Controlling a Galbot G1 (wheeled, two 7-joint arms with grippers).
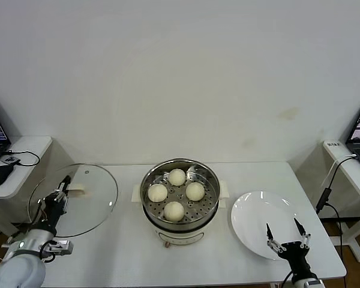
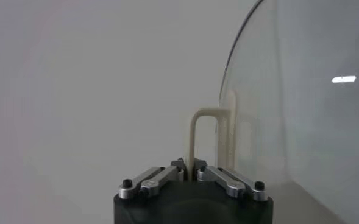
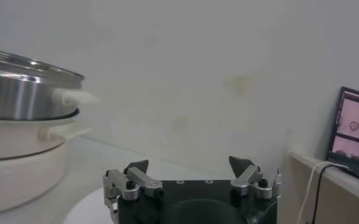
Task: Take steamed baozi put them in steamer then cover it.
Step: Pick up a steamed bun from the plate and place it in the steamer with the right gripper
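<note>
1. Left gripper (image 1: 62, 191) is clamped on the cover (image 1: 78, 204) by its handle (image 2: 205, 139), held tilted up, left of the steamer (image 1: 180, 192).
2. All four baozi (image 1: 176, 177) sit inside; the lid goes rightward.
3. Right gripper (image 1: 286, 231) hangs wide open, empty, over the plate (image 1: 252, 210).

Black tools (image 1: 286, 235), silver linkages, screws

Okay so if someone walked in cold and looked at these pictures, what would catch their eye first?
Probably the shiny round stainless-steel steamer at the table's centre, open, with four cream-white round baozi on its perforated tray. Next, the clear round glass cover at the robot's left, tilted, gripped by its cream handle in the left gripper. The open right gripper hovers over an empty white plate.
</note>
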